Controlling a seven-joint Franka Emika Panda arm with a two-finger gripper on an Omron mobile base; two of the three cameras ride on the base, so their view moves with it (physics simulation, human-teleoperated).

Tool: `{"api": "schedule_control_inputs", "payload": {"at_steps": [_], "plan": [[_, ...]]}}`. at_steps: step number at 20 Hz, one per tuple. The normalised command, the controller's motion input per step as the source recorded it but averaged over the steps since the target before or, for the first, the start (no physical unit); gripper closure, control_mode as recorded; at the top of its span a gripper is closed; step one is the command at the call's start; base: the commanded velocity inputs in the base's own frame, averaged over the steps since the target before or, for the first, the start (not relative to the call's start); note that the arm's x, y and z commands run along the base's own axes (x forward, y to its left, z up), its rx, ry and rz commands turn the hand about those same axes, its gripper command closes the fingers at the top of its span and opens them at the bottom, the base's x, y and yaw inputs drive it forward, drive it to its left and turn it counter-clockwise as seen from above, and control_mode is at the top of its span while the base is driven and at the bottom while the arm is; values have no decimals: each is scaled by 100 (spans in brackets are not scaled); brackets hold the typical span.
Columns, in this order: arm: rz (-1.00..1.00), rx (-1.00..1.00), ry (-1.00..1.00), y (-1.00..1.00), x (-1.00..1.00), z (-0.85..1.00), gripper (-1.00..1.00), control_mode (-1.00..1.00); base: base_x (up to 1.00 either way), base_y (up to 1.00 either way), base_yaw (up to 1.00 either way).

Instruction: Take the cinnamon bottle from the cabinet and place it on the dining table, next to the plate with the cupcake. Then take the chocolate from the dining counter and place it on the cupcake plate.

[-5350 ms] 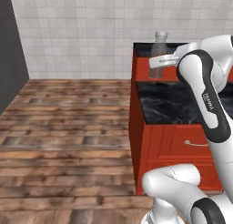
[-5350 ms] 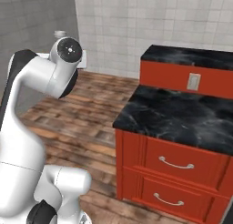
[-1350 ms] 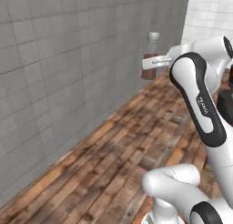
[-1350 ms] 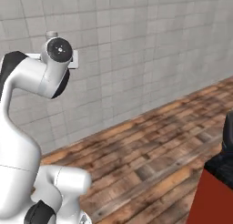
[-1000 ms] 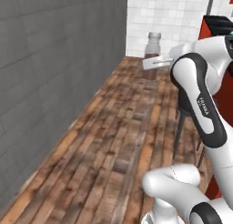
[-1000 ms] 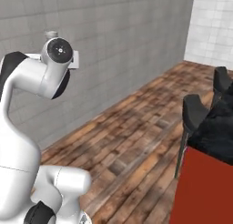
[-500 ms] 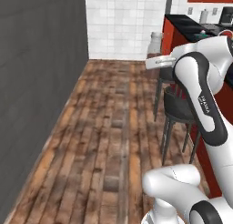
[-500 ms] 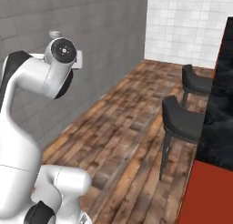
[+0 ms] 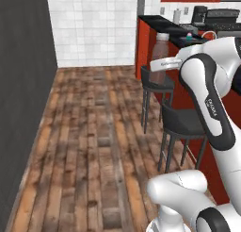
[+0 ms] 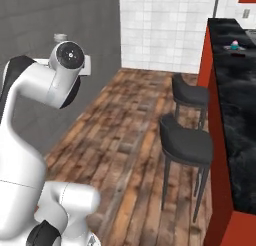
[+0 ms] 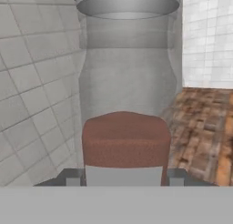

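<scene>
The gripper (image 11: 124, 175) is pinching the bottle (image 11: 126, 100) low on its sides, its fingers (image 11: 68, 176) pressing on either flank. The bottle (image 9: 160, 56) is standing upright in the air, cap up, over the wood floor (image 9: 94, 132) and beside two black stools (image 9: 181, 125). Past them, the table (image 10: 235, 115) is carrying the cupcake (image 10: 234, 44) on its plate (image 10: 235, 48) at the far end.

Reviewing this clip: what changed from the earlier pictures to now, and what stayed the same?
The base has turned and driven: the view swung from red drawers, past the tiled wall, to the dining table with two stools beside it; the cupcake and its plate now show. Nothing was taken hold of or let go. The gripper stays shut on the cinnamon bottle, arm raised as before.
</scene>
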Motion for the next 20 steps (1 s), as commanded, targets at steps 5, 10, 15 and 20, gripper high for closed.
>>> {"api": "schedule_control_inputs", "payload": {"at_steps": [5, 10, 15, 20], "plan": [[0, 0, 0, 0, 0, 0, 100, 100, 73, 45, -28], [0, 0, 0, 0, 0, 0, 100, 100, 71, 50, -23], [0, 0, 0, 0, 0, 0, 100, 100, 70, 55, -16], [0, 0, 0, 0, 0, 0, 100, 100, 71, 53, -17]]}}
